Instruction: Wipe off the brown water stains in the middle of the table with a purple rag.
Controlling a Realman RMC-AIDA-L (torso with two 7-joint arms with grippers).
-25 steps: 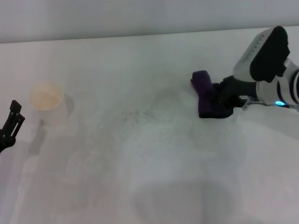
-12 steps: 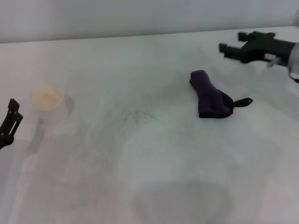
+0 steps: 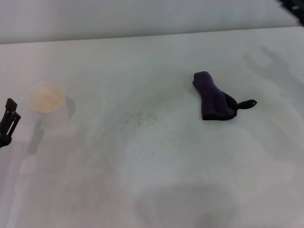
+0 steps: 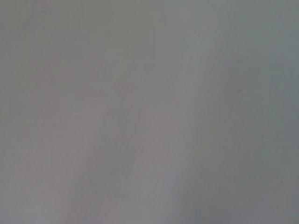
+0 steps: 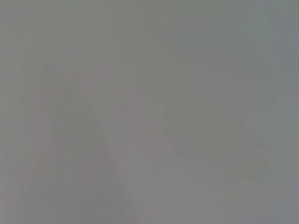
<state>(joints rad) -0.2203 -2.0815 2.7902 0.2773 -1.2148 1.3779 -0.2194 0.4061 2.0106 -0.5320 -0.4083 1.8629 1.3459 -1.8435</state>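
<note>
- The table point(image 3: 156, 190) — a broad white, faintly mottled surface filling the head view; both wrist views show only blank pale surface, nothing to identify.
- The brown water stains point(image 3: 137, 118) — only a faint patch of dark specks shows near the middle of the table, left of the rag. No distinct tan blotch can be made out, so by my judgement most of the wiping is done, or the mark is simply too pale to read.
- The purple rag point(image 3: 212, 97) — a dark-purple oblong bundle lying flat on the table, right of centre and well apart from the speckled patch. Its black edge and thin loop tab point(image 3: 247, 103) point toward the robot's right. Nothing is gripping it; it lies loose, probably set aside clear of the wiped area.
- A paper cup point(image 3: 49, 105) — white with a cream inside, upright at the left side, well apart from rag and specks, so out of any wiping path.
- The left gripper point(image 3: 8, 121) — a dark claw at the left edge, just beside the cup, idle and holding nothing; how wide it stands I cannot tell.
- The right gripper — only a dark sliver shows at the far top-right corner, well apart from the rag; its state cannot be told.
</note>
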